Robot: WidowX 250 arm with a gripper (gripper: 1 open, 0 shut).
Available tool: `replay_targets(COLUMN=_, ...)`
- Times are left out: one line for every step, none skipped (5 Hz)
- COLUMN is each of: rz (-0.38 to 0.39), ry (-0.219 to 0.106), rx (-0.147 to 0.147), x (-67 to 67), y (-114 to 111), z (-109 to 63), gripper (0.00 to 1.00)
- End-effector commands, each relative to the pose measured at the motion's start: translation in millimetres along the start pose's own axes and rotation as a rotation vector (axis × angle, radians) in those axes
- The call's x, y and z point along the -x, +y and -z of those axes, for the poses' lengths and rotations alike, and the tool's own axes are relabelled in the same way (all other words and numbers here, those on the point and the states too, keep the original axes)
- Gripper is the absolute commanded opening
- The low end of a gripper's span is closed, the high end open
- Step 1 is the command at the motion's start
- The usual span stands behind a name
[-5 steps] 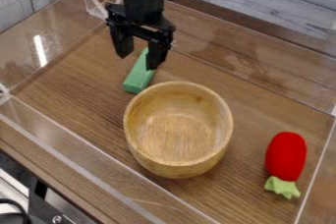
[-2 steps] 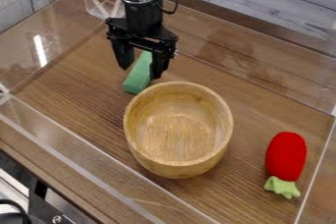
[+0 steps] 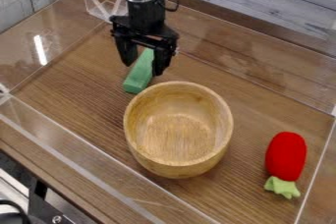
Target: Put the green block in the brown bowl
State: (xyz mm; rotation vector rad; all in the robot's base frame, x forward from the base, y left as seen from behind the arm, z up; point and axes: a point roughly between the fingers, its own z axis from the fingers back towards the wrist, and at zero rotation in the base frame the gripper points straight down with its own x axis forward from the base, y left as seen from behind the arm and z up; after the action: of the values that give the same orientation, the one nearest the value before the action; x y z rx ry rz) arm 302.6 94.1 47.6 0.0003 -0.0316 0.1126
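Green block [image 3: 138, 75] lies on the worktop [image 3: 73, 98] just beside the brown bowl [image 3: 179, 129]; your fingers [image 3: 140, 61] are spread over it. Descend off-centre and a fingertip could push it against the rim.

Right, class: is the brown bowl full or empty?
Empty: the whole inside of the bowl shows bare wood, and the green block lies outside.

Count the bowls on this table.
1: the brown bowl, in front of the robot hand, beside the green block, left of the red strawberry toy in the picture.
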Motion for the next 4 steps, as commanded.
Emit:
replay_targets(rz=-0.002, ry=-0.043, rx=-0.012, x=-2.6, y=8.7, z=-0.7, gripper=1.00)
replay_targets(rz=0.068, ry=-0.050, rx=-0.004, x=-10.8, y=10.8, z=-3.1, gripper=1.00)
replay_targets(rz=0.130, ry=-0.059, rx=0.006, x=-18.0, y=10.6, z=-8.9, gripper=1.00)
replay_targets(rz=0.101, ry=-0.061, rx=0.007, x=-14.0, y=9.9, z=-4.9, gripper=1.00)
